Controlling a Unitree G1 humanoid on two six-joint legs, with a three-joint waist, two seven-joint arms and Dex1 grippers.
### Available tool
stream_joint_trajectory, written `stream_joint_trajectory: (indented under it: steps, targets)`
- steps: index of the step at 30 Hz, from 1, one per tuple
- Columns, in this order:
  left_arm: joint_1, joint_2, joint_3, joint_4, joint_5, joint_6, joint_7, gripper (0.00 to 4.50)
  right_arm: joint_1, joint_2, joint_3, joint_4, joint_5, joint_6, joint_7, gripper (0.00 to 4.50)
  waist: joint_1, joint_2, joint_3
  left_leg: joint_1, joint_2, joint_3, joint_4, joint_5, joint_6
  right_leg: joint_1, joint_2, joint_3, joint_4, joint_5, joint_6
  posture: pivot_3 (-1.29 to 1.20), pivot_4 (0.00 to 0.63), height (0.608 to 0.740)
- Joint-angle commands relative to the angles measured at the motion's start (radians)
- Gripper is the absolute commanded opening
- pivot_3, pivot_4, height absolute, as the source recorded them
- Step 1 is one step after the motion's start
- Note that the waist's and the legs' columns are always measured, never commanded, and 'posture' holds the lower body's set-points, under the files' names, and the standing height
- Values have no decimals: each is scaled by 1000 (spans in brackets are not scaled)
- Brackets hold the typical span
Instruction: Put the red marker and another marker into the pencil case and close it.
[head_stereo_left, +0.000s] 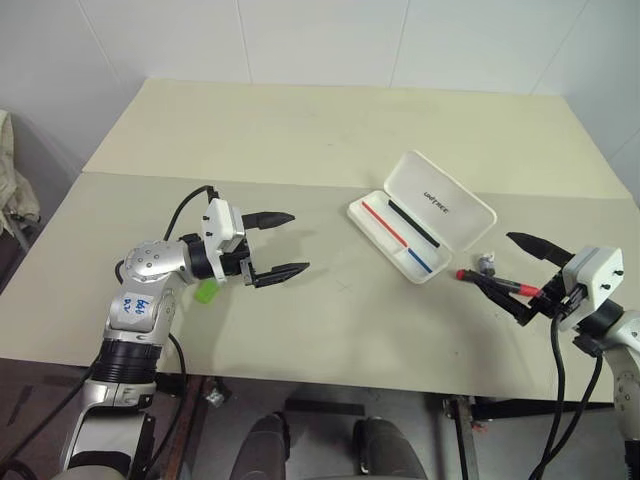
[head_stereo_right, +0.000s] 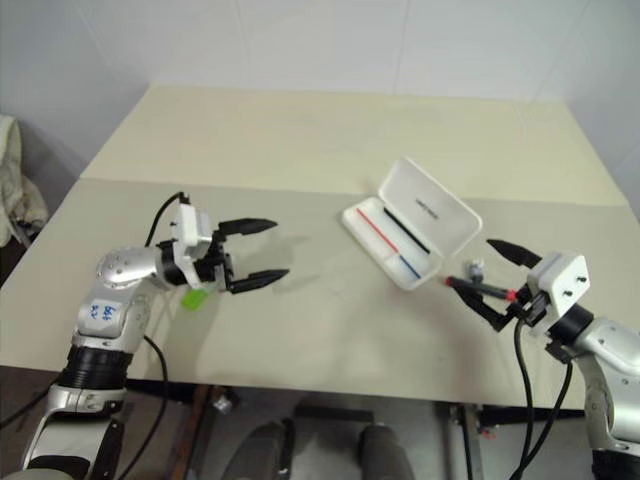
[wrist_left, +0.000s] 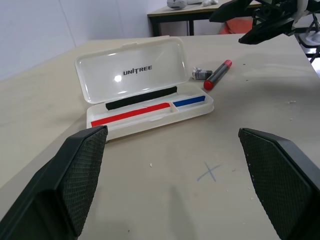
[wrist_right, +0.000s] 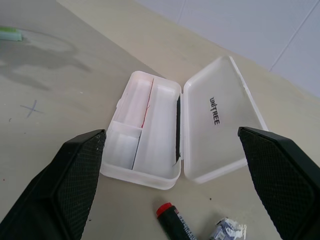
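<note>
Beige bench carried the open pencil case, the red marker and a small crumpled wrapper just beside it; the green marker lay under the empty, open left gripper; right gripper gaped over the red marker

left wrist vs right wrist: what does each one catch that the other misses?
Left wrist alone: the right gripper, open, beyond the red marker, and that marker's full length. Right wrist alone: an end of the light-green marker far across the table. Both: the open pencil case with its UNITREE lid, the red marker's cap end, a small crumpled scrap beside it, and a pen-drawn X on the table.
</note>
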Motion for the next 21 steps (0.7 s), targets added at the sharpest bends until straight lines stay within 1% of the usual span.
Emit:
stream_joint_trajectory:
  steps: [1, 5, 7, 10, 13, 15, 18, 19, 20, 21]
  targets:
    - [-16, -15, 10, -19, -23, -16, -2, 4500, -29, -21, -26, 18, 10, -3, -13, 4477, 0, 0, 0, 0, 0, 1, 0, 0, 0, 0, 0, 1, 0, 0, 0, 0, 150, 740]
    - [-21, -10, 13, 2, -26, -38, -34, 4500, -54, -26, -4, 31, 14, 21, -15, 4477, 1, 0, 0, 0, 0, 2, 0, 0, 1, 0, 0, 2, -2, 1, 1, 0, 150, 740]
    - [-26, 0, 29, -5, -46, -19, -44, 4500, -86, -48, 24, 8, 27, 68, 3, 4477, -2, 0, 0, 0, 0, 3, 0, -1, 1, -1, 0, 2, -3, 1, 1, 0, 150, 740]
    - [-26, 24, 45, 3, -53, -12, -60, 4500, -176, -82, 70, -38, 59, 200, -11, 4477, -11, 1, 1, 0, 1, 5, 0, -1, 2, -2, 0, 4, -2, 1, 1, 0, 150, 740]
    - [-19, 42, 62, 0, -59, -9, -59, 4500, -249, -115, 159, -80, 52, 323, -5, 4477, -12, 1, 1, 0, 1, 4, 0, -1, 2, -2, 0, 4, -2, 1, 1, 0, 150, 740]
    - [-7, 53, 75, -19, -70, 7, -53, 4500, -307, -117, 243, -97, 30, 399, -8, 4477, -13, 1, 1, 0, 1, 4, 0, -1, 2, -2, 0, 4, -3, 1, 1, 0, 150, 740]
    - [17, 67, 92, -57, -89, 34, -50, 4500, -348, -122, 310, -96, -12, 430, -7, 4477, -11, 1, 1, -1, 1, 4, 0, -2, 2, -2, 0, 4, -3, 1, 1, 0, 150, 740]
    - [22, 72, 98, -69, -96, 42, -47, 4500, -359, -126, 325, -94, -25, 444, -14, 4084, -10, 1, 1, -1, 1, 5, 0, -3, 2, -2, 0, 4, -4, 1, 1, 0, 150, 740]
    - [26, 77, 110, -84, -116, 58, -48, 4500, -376, -133, 345, -93, -33, 491, -24, 3874, -5, 1, 1, -2, 1, 5, 0, -3, 3, -3, 0, 4, -5, 1, 1, 0, 150, 740]
    - [28, 84, 120, -95, -135, 74, -55, 4500, -395, -143, 366, -91, -43, 525, -21, 3561, -3, 1, 1, -3, 1, 5, 0, -3, 3, -3, -1, 4, -5, 1, 1, 0, 150, 740]
